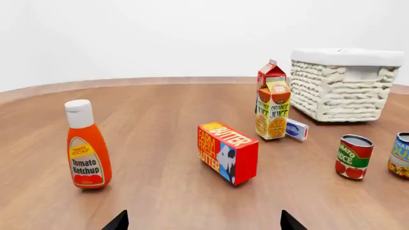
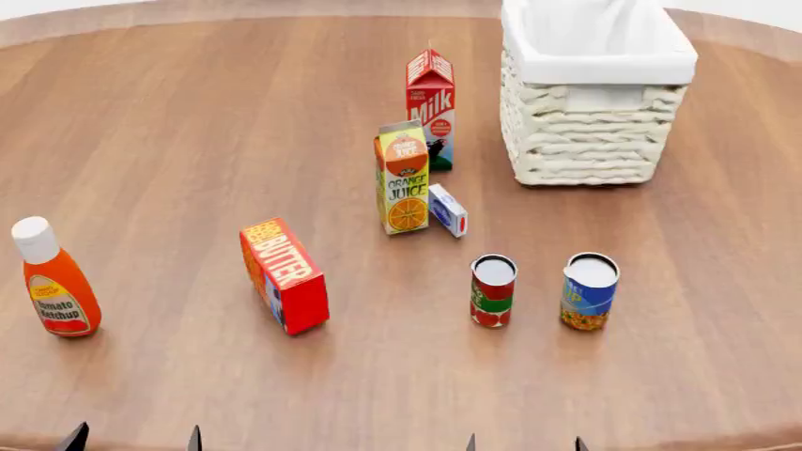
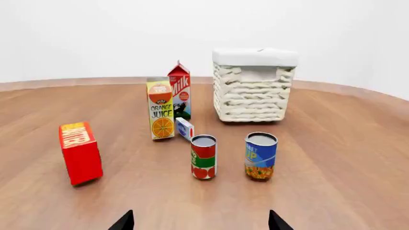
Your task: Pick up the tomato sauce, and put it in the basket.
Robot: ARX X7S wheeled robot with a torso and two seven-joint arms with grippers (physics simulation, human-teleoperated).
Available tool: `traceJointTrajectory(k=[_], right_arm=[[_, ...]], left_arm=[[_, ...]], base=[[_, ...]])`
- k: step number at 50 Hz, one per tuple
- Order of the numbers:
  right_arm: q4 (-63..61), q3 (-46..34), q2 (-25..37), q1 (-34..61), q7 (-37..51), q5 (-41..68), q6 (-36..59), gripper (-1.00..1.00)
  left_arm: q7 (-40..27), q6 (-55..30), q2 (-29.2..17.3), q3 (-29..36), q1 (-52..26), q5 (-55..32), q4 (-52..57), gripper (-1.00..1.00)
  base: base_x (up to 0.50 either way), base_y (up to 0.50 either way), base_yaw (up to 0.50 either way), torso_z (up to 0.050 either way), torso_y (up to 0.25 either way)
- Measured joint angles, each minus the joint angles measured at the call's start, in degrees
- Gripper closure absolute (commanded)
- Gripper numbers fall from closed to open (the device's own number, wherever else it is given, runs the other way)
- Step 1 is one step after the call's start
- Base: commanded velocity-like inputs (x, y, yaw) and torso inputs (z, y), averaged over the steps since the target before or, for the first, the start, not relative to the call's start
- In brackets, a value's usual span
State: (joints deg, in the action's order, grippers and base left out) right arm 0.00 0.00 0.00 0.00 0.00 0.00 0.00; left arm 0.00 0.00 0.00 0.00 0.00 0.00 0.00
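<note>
The tomato sauce can [image 2: 493,290] stands upright toward the table's [image 2: 188,141] near edge, just beside a blue-and-yellow can [image 2: 589,290]. The wicker basket [image 2: 595,141] sits at the far right edge. Both the left gripper [image 2: 131,439] and right gripper [image 2: 523,443] hover spread and empty over the near edge.

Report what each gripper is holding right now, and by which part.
Nothing is held. The left gripper and right gripper are both open and empty; the tomato sauce stands untouched on the table.
</note>
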Motion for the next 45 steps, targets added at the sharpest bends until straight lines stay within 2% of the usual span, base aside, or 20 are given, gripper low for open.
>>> traceJointTrajectory(k=[12,32,45], right_arm=[[-6.79,-1.84,1.58,-1.15,1.92,0.32,2.13,-1.0],[-31.47,-2.68,4.38,-5.52,5.28,3.32,9.6,-1.0],[-39.0,-2.73,5.62,-6.53,6.92,5.06,12.17,-1.0]], left_arm=[[-1.04,-1.98,-1.54,1.56,1.2,-1.85,5.46,-1.0],[-5.05,-11.14,-4.79,3.53,6.21,-1.44,30.22,-1.0],[-6.71,-14.21,-6.25,4.14,8.3,-1.75,40.28,-1.0]], base=[[0.0,0.0,0.0,0.0,0.0],[0.0,0.0,0.0,0.0,0.0],[0.06,0.0,0.0,0.0,0.0]])
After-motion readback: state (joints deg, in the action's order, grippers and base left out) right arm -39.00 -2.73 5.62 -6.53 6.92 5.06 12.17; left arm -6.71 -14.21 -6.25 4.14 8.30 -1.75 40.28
